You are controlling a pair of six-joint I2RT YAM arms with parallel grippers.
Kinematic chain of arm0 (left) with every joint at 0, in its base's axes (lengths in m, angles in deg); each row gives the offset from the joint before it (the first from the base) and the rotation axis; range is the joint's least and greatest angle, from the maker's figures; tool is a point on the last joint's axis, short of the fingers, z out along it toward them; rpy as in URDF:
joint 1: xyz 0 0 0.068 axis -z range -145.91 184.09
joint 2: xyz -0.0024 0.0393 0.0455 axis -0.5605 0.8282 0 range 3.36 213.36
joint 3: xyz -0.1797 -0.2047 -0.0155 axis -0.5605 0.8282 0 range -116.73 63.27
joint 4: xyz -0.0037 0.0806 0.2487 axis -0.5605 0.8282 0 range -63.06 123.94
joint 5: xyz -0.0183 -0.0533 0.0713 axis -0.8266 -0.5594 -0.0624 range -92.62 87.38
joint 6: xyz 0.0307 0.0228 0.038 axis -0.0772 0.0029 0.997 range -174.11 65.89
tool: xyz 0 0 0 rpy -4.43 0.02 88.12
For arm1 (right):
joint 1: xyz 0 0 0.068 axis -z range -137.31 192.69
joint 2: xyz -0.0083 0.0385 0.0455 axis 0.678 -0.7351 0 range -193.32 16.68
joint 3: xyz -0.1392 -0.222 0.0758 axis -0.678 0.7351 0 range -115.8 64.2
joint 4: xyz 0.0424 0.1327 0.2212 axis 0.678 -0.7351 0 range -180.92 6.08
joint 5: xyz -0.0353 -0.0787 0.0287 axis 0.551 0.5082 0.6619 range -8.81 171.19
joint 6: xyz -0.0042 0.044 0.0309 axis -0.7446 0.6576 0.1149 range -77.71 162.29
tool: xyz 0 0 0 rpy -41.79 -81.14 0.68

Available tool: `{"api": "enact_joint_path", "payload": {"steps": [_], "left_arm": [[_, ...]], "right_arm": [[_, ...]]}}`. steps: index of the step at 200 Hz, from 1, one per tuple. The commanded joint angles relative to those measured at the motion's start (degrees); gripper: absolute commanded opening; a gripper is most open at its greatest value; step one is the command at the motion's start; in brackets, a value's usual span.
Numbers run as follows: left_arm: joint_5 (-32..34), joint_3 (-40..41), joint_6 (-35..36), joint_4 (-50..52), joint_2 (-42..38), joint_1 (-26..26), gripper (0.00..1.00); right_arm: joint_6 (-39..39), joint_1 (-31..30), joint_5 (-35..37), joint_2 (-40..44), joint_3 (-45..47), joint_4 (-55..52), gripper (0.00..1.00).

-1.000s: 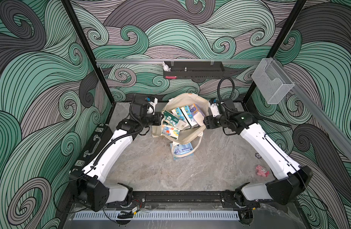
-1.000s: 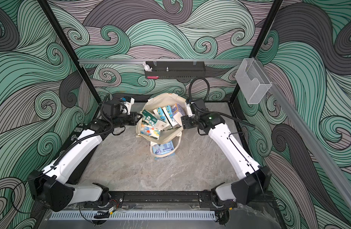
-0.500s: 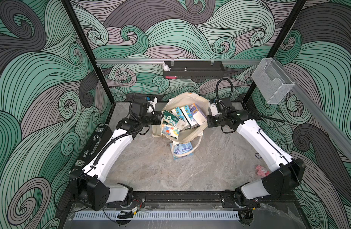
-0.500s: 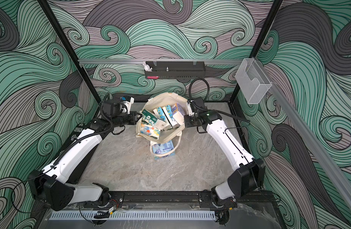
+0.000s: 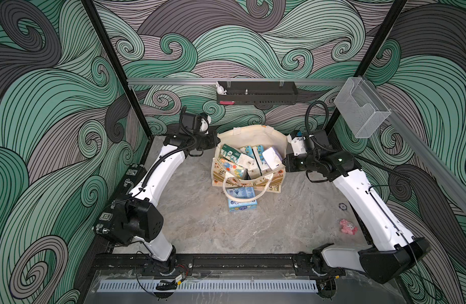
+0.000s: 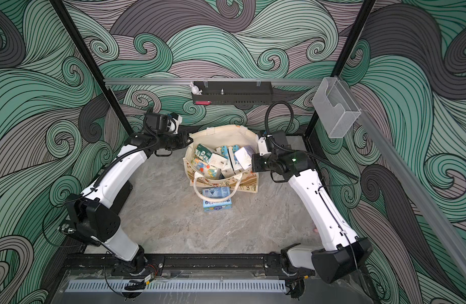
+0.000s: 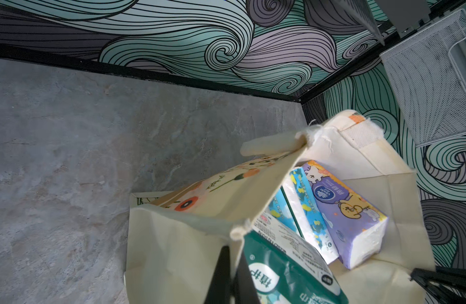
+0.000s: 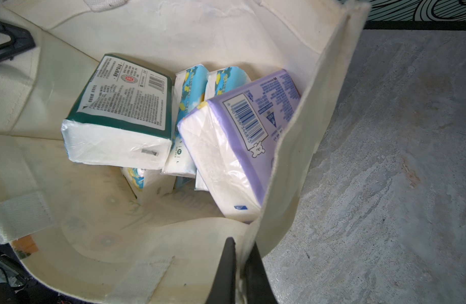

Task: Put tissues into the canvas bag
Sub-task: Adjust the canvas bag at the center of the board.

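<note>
- Nearest the arm bases, the grey surface (image 5: 226,231) lies bare, a wide open stretch between the two arms. A pink plush toy (image 5: 348,227) sits beside the right arm, well apart from everything else.
- Farther in, one light blue tissue pack (image 5: 241,191) lies flat on the surface just in front of the canvas bag (image 5: 253,131). A white handle loop (image 5: 242,201) is draped across it.
- Beyond it the bag stands upright with its mouth open and more tissues inside. A green-white pack (image 8: 126,105) lies toward the left wall, a purple pack (image 8: 253,118) leans against the right wall, and blue-patterned packs are wedged between them.
- At the bag's left wall, the left fingers (image 7: 222,273) are pressed together on the rim, with fabric pinched between them.
- At the right wall, the right fingers (image 8: 226,268) are likewise clamped on the rim, so the mouth is held from both sides.
- Behind the bag, a strip of bare surface runs to the back edge. A black shelf (image 5: 255,93) hangs on the wall above it.
</note>
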Motion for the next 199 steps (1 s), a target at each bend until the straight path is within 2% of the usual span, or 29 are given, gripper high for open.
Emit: {"api": "enact_joint_path", "payload": {"steps": [1,7,27,38,47,71,94,116,146,199], "left_arm": [[-2.78,-5.86,-1.16,1.5,2.05,-1.71,0.02],[-4.05,-7.39,-1.17,2.56,3.04,-2.02,0.08],[-7.38,-10.37,-2.16,4.38,4.6,-3.01,0.51],[-7.02,-10.21,-2.2,4.44,3.62,-3.08,0.63],[-5.95,-9.5,-2.08,4.33,2.06,-3.19,0.68],[-4.81,-8.16,-2.81,5.23,-1.57,-4.13,0.69],[-3.77,-2.79,-4.47,3.78,-7.78,-4.69,0.68],[-4.58,6.31,-6.41,-0.18,-16.55,-4.73,0.65],[-7.18,19.33,-9.07,-2.37,-26.92,-4.61,0.61],[-10.01,43.33,-16.57,-7.04,-45.28,-3.6,0.61]], "right_arm": [[-0.37,0.85,-3.17,0.75,-0.13,3.44,0.16],[-0.39,1.02,-3.21,0.71,-0.37,3.4,0.22],[-0.79,1.56,-3.48,1.47,-0.78,3.39,0.39],[-1.12,1.78,-3.32,2.4,-0.7,3.33,0.46],[-1.31,1.94,-3.05,3.33,-0.53,3.29,0.52],[-1.67,2.09,-2.55,6.22,-0.28,2.15,0.62],[-1.84,2.1,-2.35,9.73,0.03,0.75,0.64],[-1.87,2.05,-3.97,13.58,0.73,-1.2,0.63],[0.04,1.93,-10.4,19.79,5.56,-2.05,0.62],[9.68,-0.91,-19.4,29.56,22.94,2.35,0.61]]}}
